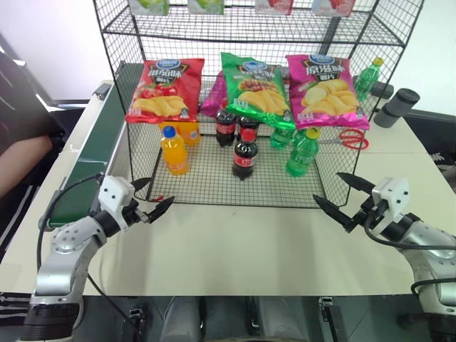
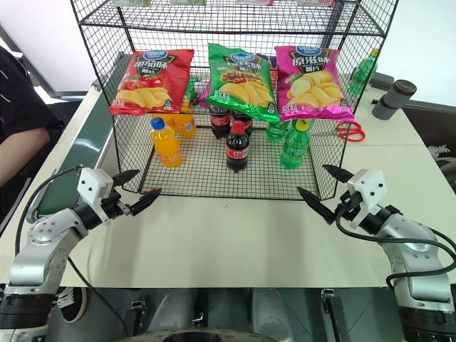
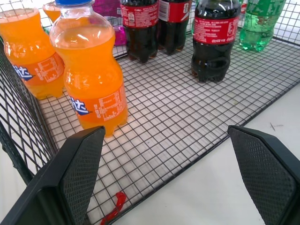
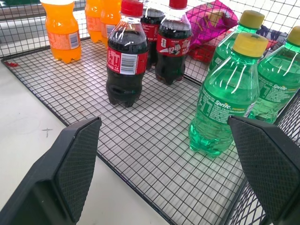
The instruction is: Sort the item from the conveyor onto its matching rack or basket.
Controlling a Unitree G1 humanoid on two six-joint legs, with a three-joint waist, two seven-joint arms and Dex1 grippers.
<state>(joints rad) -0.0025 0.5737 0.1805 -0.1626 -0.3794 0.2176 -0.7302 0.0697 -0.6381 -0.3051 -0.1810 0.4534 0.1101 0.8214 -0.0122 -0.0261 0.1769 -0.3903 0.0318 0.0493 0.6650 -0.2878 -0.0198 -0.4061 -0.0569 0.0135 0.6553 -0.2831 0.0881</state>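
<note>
Cola bottle (image 1: 244, 158) stands in the black wire rack (image 1: 214, 187), on its mesh floor, mid-front.

Rack sits on a pale table (image 1: 235, 249); green conveyor (image 1: 89, 160) runs along rack's left side. L gripper (image 1: 151, 201) & R gripper (image 1: 343, 198) hang just in front of rack, jaws wide apart, holding nothing.

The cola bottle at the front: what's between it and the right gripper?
Just bare black mesh floor between the front cola bottle and the right gripper, seen in the right wrist view.

The cola bottle (image 1: 244, 157) stands upright on the black wire rack's (image 1: 214, 187) mesh floor, ahead of two others
</note>
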